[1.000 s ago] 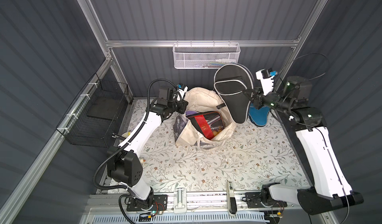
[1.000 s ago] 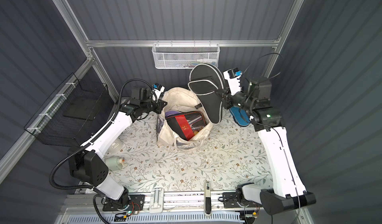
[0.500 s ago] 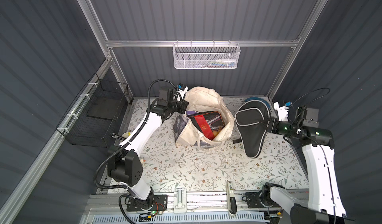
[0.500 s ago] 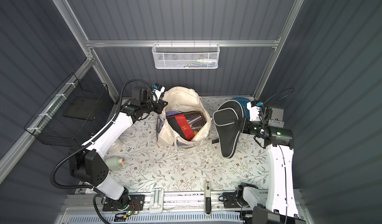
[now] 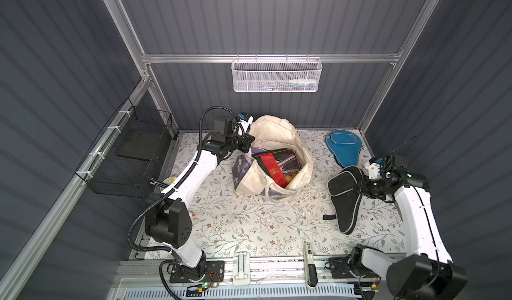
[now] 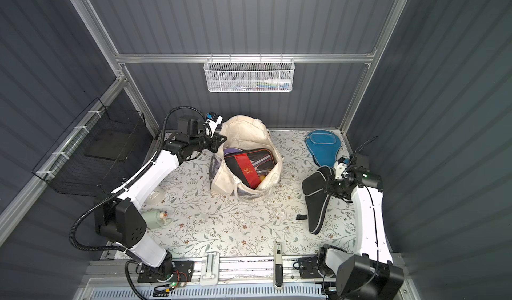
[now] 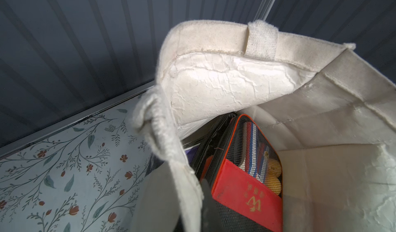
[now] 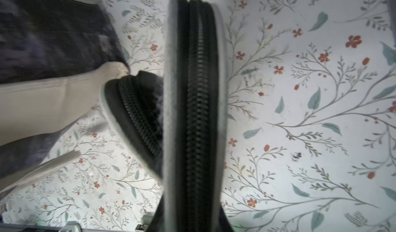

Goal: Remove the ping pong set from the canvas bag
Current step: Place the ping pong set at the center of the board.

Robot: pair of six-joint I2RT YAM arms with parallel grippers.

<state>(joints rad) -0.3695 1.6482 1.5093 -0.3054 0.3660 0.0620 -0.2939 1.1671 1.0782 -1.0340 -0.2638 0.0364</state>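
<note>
Black cover [image 5: 345, 199] is clamped in the right gripper [image 5: 360, 186] near the tabletop's [image 5: 249, 224] right edge. Left gripper [image 5: 248, 143] pinches the canvas bag [image 5: 277, 127].

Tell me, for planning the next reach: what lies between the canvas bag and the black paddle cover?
Only bare floral mat lies between the canvas bag and the black paddle cover; both top views show it.

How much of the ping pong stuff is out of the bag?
Done: the blue cover lies on the table. In hand: the right fingers grip the black cover, outside the canvas bag, while the left fingers pinch the bag's rim. Left: the red-and-black case and a purple cover sit inside.
</note>
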